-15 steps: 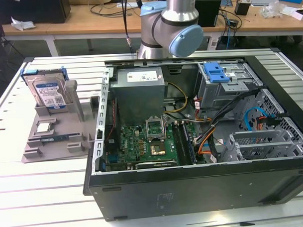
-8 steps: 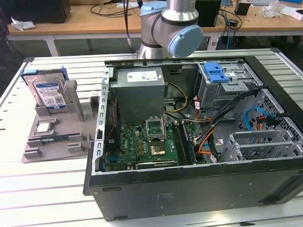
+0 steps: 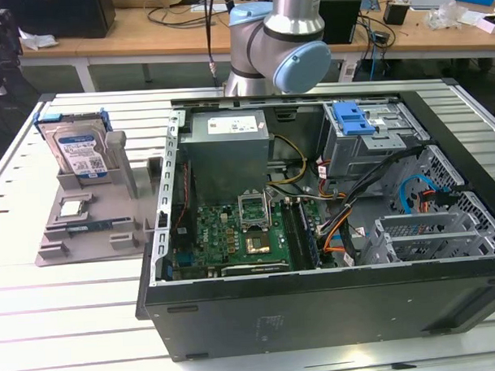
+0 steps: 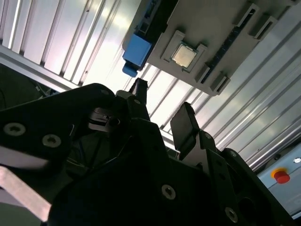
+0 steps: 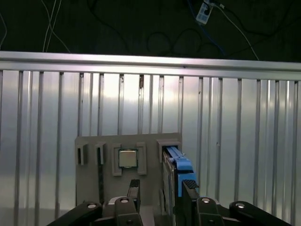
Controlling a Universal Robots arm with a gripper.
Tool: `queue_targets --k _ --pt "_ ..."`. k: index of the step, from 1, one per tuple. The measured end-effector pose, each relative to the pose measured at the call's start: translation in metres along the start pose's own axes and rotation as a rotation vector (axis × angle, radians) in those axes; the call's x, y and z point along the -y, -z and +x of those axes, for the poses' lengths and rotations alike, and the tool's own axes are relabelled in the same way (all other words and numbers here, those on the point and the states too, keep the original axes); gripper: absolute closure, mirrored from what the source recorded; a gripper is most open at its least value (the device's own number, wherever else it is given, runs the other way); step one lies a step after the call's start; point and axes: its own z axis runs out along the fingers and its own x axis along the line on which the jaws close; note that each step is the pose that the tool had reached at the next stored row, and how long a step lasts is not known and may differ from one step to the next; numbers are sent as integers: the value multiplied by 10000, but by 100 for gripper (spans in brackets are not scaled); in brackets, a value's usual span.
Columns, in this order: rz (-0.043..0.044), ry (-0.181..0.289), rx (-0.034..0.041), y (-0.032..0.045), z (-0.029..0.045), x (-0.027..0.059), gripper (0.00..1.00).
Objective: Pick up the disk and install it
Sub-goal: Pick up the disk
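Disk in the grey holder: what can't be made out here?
- Silver hard drive in its blue plastic bracket: edge-on in the first wrist view, label face hidden.
- Same drive, second wrist view: body cut off by the picture edge.
- Its lower part, exterior view: hidden by grey plastic holder.

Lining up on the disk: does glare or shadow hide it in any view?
Exterior view: disk evenly lit, unshadowed. Second wrist view: strong glare on the table beside it, open tool in dark silhouette. First wrist view: disk edge-on, no glare.
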Motion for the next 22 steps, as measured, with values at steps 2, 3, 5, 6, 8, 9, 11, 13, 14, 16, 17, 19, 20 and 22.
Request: queue_targets --k 2,3,5,6,8,9,11,13,14,16,17,19,20,22 --pt "0 0 -2 -7 -24 18 52" --pt "0 0 -4 -10 -32 24 52" --pt "-2 0 -5 -16 -50 39 52" --pt "-2 0 -5 -21 -58 46 52" --pt "-3 0 -5 -33 -79 63 52" --pt "-3 1 -5 -38 -85 70 52" --pt "-1 1 -5 -47 -88 76 52" --pt "-3 -2 -6 -56 -89 79 52" --pt "-3 -2 -6 -60 -89 81 52" --pt "-4 -1 -6 -85 -88 91 52" --pt "-6 0 -7 -95 -87 95 52" --pt "-11 0 -8 -132 -87 105 52" --pt "-14 0 -8 -150 -87 110 52" --pt "-27 1 -11 -211 -86 130 52"
